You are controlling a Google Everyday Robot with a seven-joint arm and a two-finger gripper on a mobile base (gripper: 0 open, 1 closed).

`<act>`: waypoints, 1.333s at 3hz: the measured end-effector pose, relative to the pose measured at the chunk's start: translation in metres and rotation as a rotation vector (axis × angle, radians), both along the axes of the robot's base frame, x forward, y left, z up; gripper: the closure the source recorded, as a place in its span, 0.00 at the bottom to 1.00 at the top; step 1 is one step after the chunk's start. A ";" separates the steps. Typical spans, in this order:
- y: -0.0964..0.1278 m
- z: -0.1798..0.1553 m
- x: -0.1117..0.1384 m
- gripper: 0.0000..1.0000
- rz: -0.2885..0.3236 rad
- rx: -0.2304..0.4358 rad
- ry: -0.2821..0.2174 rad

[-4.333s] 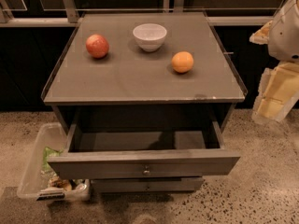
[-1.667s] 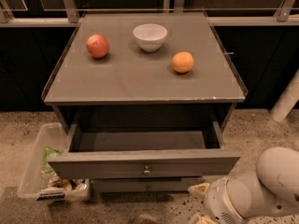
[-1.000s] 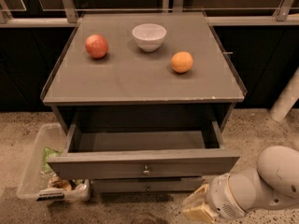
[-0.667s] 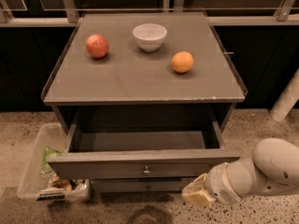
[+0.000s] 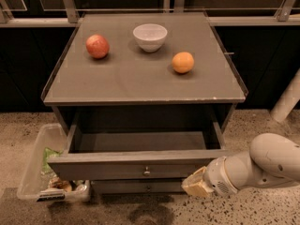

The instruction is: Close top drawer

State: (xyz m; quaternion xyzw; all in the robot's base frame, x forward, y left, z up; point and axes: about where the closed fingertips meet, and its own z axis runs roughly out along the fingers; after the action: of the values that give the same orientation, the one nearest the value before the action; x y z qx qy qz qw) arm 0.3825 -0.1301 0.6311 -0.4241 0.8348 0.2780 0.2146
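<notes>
The top drawer of the grey-brown cabinet is pulled far out and looks empty inside. Its wide front panel has a small round metal knob at the centre. My gripper comes in from the lower right on a white arm. Its beige tip sits just below the right end of the drawer front, close to it. A narrower drawer front shows just beneath.
On the cabinet top stand a red apple, a white bowl and an orange. A clear plastic bin with scraps stands on the speckled floor at the left. A white post leans at the right.
The arm swung down from the upper right to the lower right. It then moved up a little, bringing the gripper just below the drawer front's right end, and is now still. The drawer has not moved.
</notes>
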 end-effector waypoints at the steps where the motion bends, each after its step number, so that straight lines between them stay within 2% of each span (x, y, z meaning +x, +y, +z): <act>1: -0.002 -0.001 0.002 1.00 -0.023 -0.001 -0.012; 2: -0.003 0.005 0.026 1.00 -0.072 0.019 -0.105; 3: 0.003 0.012 0.049 1.00 -0.086 0.043 -0.184; 4: 0.013 0.013 0.069 1.00 -0.081 0.060 -0.223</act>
State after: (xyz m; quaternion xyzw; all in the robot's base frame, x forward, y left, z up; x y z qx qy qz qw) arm 0.4512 -0.1170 0.6437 -0.4115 0.8135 0.2451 0.3298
